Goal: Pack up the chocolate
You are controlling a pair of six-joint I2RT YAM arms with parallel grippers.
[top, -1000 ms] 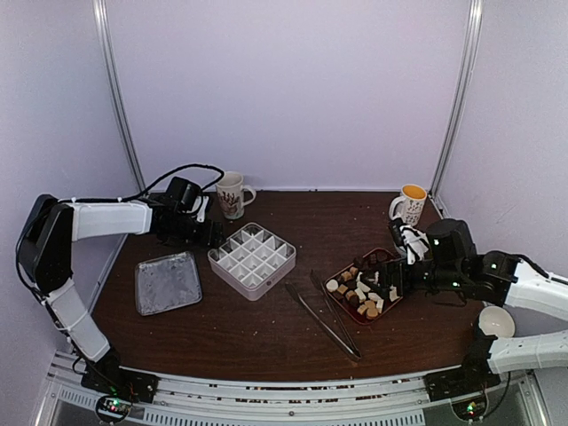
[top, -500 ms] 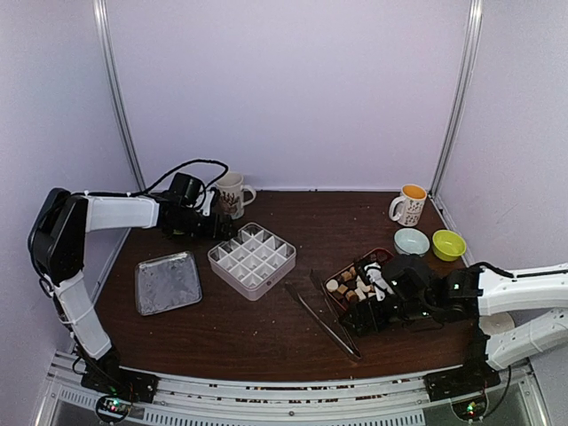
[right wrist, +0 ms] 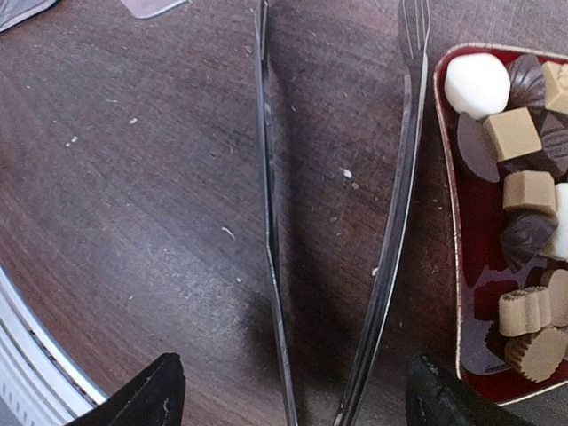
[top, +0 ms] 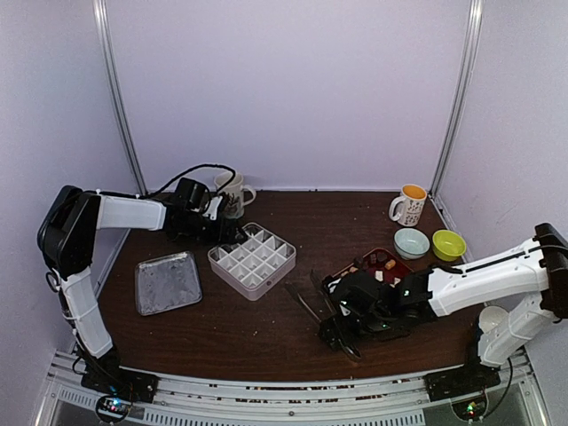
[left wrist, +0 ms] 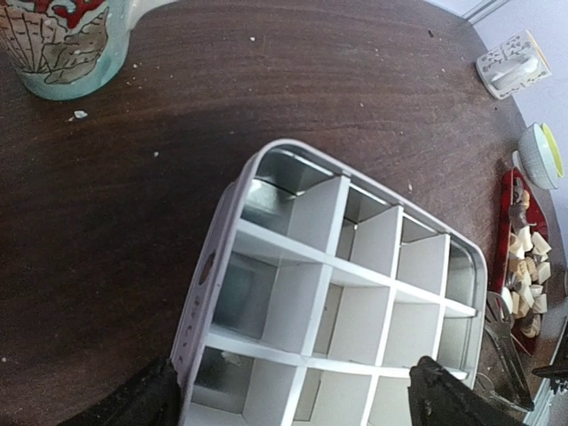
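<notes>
Red tray (right wrist: 477, 232) holding mixed chocolate (right wrist: 512, 133), white gridded box (left wrist: 293, 257) near patterned mug (left wrist: 62, 44)

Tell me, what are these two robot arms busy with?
They are packing chocolates into a white divided box. The right hand hangs open over the metal tongs lying on the table, beside the red tray of chocolates. The left hand, also open, hovers over that box, whose visible compartments look empty. Nothing is held yet.

A dark wooden table (top: 311, 222) is shown — set on it are a grid box (top: 252, 258), metal lid (top: 168, 282), tongs (right wrist: 266, 204), red tray (right wrist: 475, 235), patterned mug (top: 232, 193), white mug (top: 410, 205), blue bowl (top: 412, 241) and green bowl (top: 448, 244).
</notes>
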